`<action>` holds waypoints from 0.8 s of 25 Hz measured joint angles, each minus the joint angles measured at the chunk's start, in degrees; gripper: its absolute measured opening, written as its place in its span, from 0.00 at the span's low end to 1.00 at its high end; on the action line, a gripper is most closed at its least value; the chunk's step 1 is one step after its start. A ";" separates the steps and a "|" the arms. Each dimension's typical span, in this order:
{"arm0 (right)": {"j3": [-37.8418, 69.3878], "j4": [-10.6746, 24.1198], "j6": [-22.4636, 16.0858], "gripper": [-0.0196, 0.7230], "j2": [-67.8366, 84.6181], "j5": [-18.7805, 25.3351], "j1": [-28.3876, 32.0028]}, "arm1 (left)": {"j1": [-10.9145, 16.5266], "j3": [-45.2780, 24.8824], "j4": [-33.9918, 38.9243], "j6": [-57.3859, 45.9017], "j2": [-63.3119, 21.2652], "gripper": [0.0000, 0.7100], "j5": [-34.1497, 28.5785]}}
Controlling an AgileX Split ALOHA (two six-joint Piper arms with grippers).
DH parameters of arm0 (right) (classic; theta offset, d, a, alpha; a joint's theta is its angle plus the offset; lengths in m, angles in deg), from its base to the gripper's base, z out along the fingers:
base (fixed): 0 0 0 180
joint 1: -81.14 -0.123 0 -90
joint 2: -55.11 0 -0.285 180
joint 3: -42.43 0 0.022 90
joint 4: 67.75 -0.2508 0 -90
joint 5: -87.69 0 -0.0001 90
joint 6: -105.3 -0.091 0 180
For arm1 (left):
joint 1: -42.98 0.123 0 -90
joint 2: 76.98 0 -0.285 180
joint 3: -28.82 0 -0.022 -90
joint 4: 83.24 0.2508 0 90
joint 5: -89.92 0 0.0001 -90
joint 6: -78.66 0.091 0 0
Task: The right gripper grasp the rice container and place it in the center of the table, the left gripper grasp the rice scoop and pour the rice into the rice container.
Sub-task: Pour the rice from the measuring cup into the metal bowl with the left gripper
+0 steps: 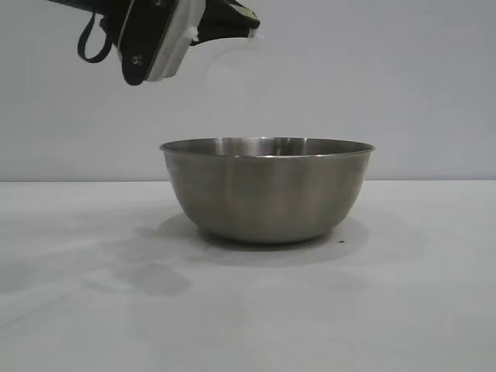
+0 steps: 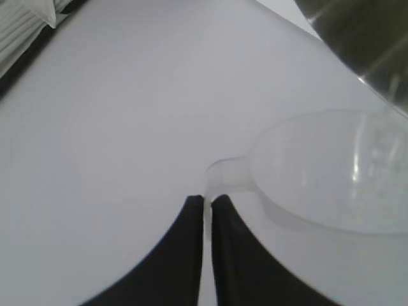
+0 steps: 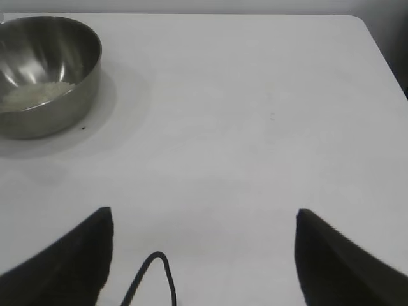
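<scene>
Steel bowl stands upright on the white table, mouth up. From the right wrist view, a low heap of off-white rice lies in the bottom of the bowl, spread toward one side of the floor.

Left tool is up in the air, above the bowl and just off its left rim in the exterior view. Its two black fingers are pinched together on the thin handle tab of the plastic scoop; only a sliver shows between them.

Scoop reaches off to the right of the fingertips in the left wrist view, handle nearest the tool, cup farthest. Long axis runs from tool tip through handle to cup, roughly level. In the left wrist view the cup's open mouth shows as a wide oval, and no grains can be made out inside the clear plastic. In the exterior view the scoop is a faint translucent shape hanging off the tool over the bowl's left half; its exact tilt cannot be told. Bowl wall sits just beyond the cup.

Right tool hangs well back from the bowl, over bare table, fingers spread wide with nothing between them.
</scene>
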 joint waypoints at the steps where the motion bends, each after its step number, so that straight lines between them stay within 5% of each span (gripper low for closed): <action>1: 0.00 0.00 0.00 0.74 0.00 0.00 0.00 | 0.00 0.00 0.00 0.72 0.00 0.00 0.28; 20: 0.00 0.00 0.00 0.74 0.00 0.00 0.00 | 0.00 0.04 0.00 3.77 0.00 0.00 3.85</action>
